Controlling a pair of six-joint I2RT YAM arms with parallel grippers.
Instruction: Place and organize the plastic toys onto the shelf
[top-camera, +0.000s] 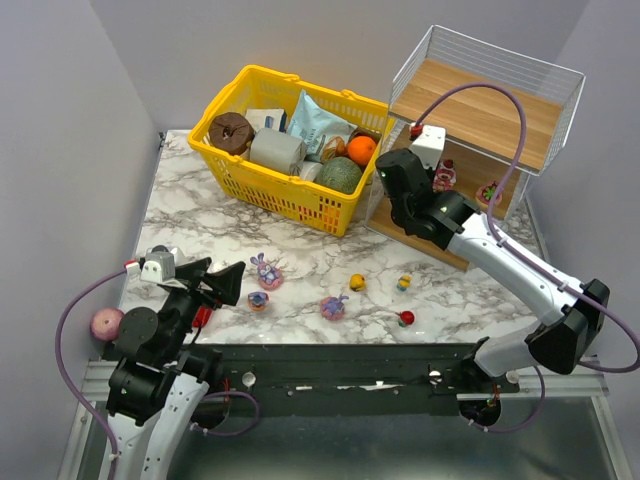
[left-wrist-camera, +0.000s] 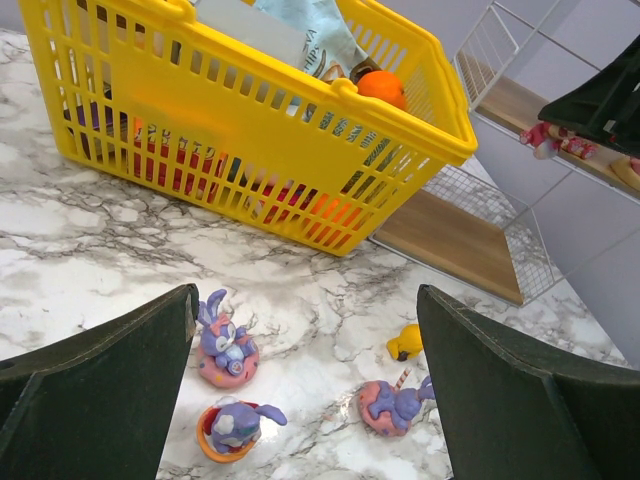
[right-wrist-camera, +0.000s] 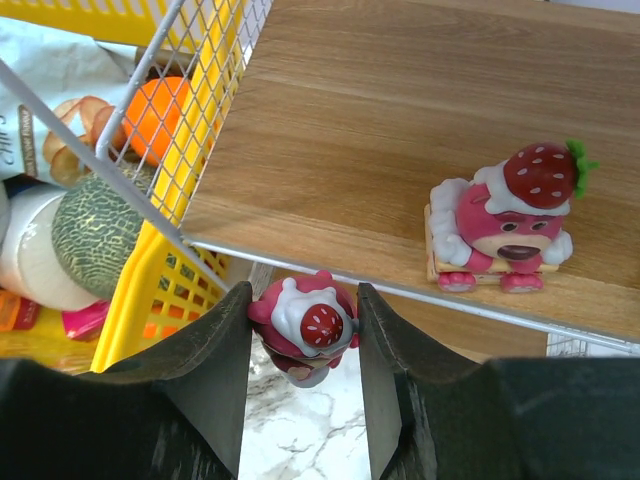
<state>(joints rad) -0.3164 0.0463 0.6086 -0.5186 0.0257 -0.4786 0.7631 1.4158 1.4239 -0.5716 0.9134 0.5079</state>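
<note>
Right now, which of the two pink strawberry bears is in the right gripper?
The pink bear clamped in the right gripper, just off the shelf edge; the other bear stands free on it.

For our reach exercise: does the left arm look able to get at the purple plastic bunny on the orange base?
Probably yes: the open left gripper hovers near the purple plastic bunny, with only bare marble table between them.

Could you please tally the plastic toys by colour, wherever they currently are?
Purple plastic bunny figurines: 3
Yellow plastic ducks: 2
Small red plastic figure: 1
Pink-red plastic figures: 3
Total: 9
</note>
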